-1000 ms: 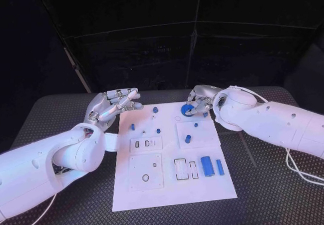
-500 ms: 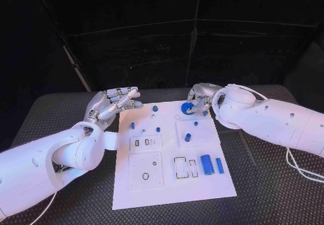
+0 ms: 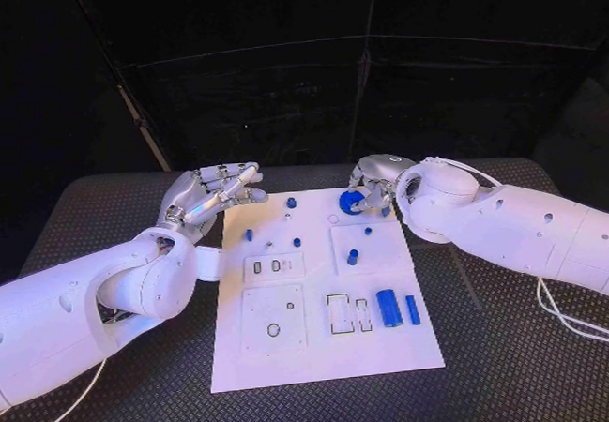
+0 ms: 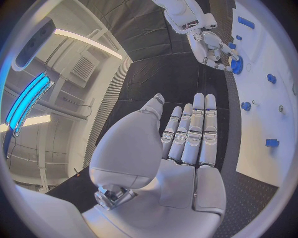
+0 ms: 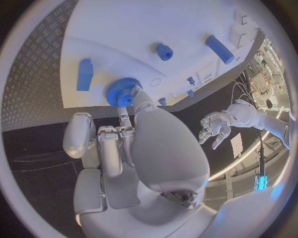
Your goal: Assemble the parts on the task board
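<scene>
No brand, label or writing can be read on the task board, on the parts or on either arm.

The worktop is black with a raised diamond-tread pattern. Black panels close off the space behind it in the head view. The left wrist view shows ribbed black wall sheeting, a pale ceiling and long light strips.

The task board is a white rectangular plate lying flat at the middle of the worktop, with its long side running away from the robot. Shallow rectangular and round recesses are cut into it.

Parts on the board:
- A blue gear lies at the far right corner.
- Small blue pegs stand across the far half.
- A blue cylinder lies on its side on the near right area.
- A narrow blue bar lies just beside the cylinder, towards the board's right edge.

The right hand is at the far right corner of the board. In the right wrist view its fingertips touch the rim of the gear, which rests on the board; whether the gear is gripped cannot be told.

The left hand is released and holds nothing. It hovers just beside the board's far left edge, fingers extended and close together.
</scene>
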`<state>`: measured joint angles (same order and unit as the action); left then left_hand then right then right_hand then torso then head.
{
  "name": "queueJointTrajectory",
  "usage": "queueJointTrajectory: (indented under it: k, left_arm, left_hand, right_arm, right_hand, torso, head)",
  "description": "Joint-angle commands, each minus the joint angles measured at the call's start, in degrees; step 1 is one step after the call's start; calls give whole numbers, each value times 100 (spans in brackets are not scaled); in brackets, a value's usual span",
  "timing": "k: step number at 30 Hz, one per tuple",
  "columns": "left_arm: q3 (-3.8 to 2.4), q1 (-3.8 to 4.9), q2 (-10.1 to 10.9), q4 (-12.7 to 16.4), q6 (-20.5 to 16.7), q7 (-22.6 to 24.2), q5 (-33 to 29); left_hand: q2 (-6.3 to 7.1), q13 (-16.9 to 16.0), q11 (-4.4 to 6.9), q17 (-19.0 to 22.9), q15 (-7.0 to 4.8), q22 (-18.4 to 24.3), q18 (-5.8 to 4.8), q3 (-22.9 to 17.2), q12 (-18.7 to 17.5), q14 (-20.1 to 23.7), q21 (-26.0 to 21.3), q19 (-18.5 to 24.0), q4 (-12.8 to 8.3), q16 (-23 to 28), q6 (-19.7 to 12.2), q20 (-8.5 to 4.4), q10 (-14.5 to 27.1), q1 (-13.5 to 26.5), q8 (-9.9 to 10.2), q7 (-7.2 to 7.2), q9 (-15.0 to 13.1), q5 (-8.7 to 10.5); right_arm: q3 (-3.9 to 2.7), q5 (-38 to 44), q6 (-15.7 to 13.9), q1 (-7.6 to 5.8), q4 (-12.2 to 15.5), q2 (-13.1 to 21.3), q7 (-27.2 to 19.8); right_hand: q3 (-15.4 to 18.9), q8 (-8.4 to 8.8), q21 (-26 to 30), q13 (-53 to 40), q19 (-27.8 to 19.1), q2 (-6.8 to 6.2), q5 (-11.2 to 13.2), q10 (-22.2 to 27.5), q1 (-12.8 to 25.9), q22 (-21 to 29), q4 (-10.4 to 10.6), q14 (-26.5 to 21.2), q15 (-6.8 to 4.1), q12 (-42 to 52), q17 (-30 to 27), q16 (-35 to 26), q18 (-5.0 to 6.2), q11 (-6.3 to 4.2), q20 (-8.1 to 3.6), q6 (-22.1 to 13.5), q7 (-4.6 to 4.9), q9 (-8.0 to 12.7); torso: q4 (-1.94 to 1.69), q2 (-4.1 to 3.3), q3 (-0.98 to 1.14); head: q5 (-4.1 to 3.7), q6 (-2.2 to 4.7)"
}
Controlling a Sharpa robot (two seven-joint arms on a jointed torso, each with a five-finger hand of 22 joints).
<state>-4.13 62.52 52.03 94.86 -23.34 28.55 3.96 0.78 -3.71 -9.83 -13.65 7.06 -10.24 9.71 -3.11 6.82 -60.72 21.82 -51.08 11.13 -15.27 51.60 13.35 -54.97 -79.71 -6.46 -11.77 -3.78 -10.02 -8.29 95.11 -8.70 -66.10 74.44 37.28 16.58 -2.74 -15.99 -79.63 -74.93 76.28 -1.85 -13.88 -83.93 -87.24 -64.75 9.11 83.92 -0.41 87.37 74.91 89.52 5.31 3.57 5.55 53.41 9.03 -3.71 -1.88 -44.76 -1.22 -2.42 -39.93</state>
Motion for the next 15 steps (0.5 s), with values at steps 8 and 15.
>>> queueJointTrajectory:
  k: [8,15]
  left_arm:
    - [-6,8,4,14,61,26,28]
    - [-7,8,2,13,59,36,28]
  left_hand:
    - [5,3,-14,-8,14,10,58,-4,-29,43,-40,26,-28,37,17,2,30,-43,40,9,5,34]
    - [1,3,-16,-11,16,11,58,-5,-36,47,-42,34,-37,44,15,4,33,-52,48,10,5,34]
  right_arm:
    - [0,688,-760,3,694,1,112]
    - [5,823,-786,1,756,-348,198]
  right_hand:
    - [-246,63,-43,-1217,47,51,-102,-416,78,-52,-22,602,-62,41,1482,39,-47,-63,-29,242,-132,-15]
    - [-424,170,-48,-1222,48,-47,86,-422,259,-64,7,603,-69,41,1484,40,-50,-67,-39,300,-136,-12]
  torso:
    - [-11,2,-12]
    - [-22,-6,-10]
  head:
    - [41,3]
    - [78,-11]
